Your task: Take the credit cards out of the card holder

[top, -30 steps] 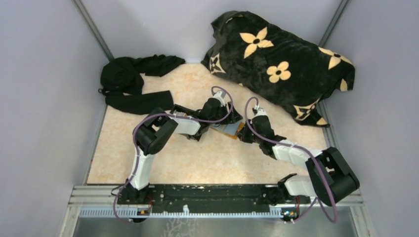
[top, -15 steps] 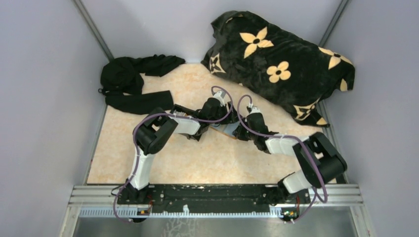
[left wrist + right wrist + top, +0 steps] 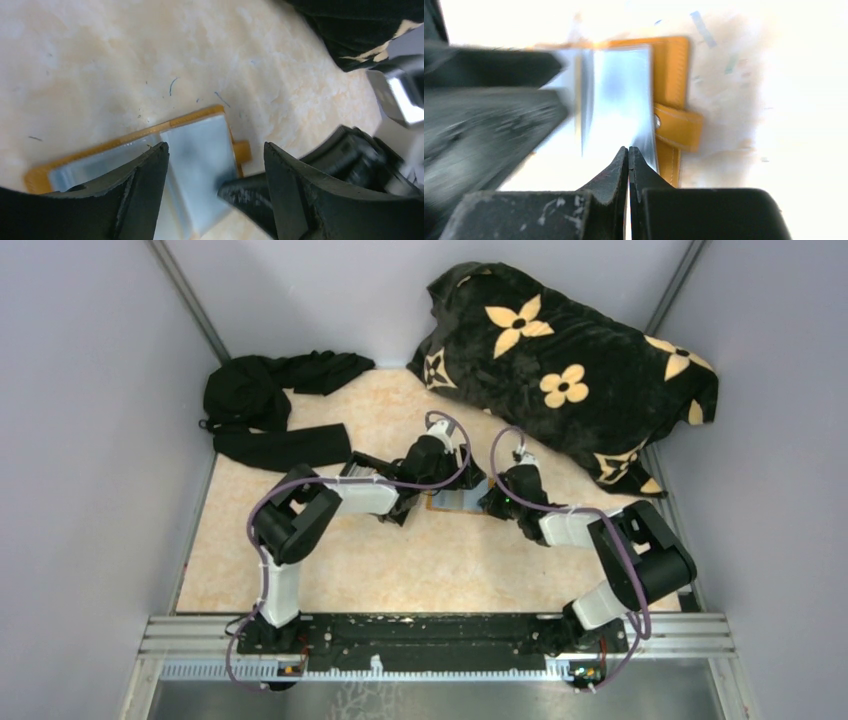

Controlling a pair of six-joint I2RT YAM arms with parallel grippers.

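Top external: arms (image 3: 365, 495) fold inward to the card holder (image 3: 672, 70), left jaws spread, right jaws clenched

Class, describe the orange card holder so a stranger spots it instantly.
Find the black flowered blanket, far right. Before it, on the cream marbled tabletop, lies the flat orange card holder. It alone is bright orange, bearing silvery cards.

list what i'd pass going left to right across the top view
black cloth → card holder → blanket
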